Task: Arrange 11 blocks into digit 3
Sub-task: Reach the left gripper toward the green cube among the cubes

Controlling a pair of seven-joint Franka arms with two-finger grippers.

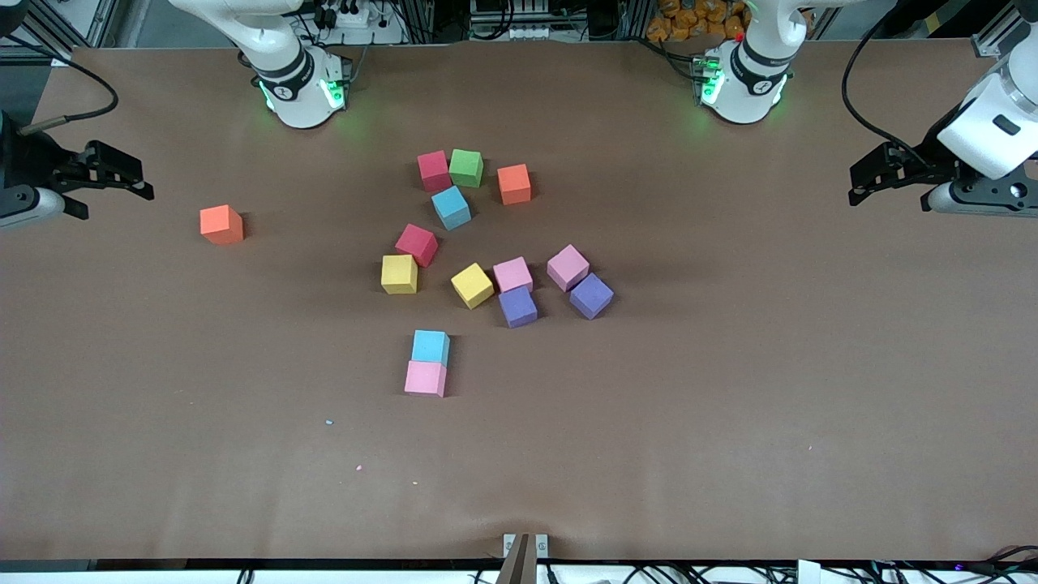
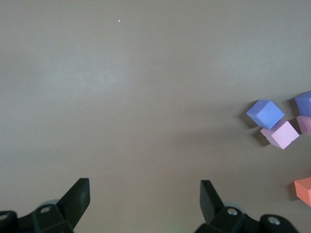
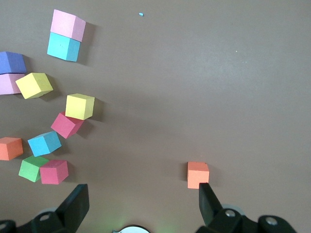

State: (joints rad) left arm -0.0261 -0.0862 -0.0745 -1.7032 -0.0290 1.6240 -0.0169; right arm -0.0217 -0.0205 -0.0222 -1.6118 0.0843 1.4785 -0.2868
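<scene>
front view shows the blocks (image 1: 473, 285) loose mid-table in a scatter, no digit formed; a stray orange cube (image 1: 221, 224) sits well apart toward the right arm's end, and a blue cube (image 1: 430, 346) touches a pink cube (image 1: 426, 378) nearer the camera. they look like light matte foam, slightly soft and not slippery, best pinched across two flat parallel faces. left gripper (image 1: 880, 175) and right gripper (image 1: 109, 172) both wait spread wide and empty over the table's ends.
</scene>
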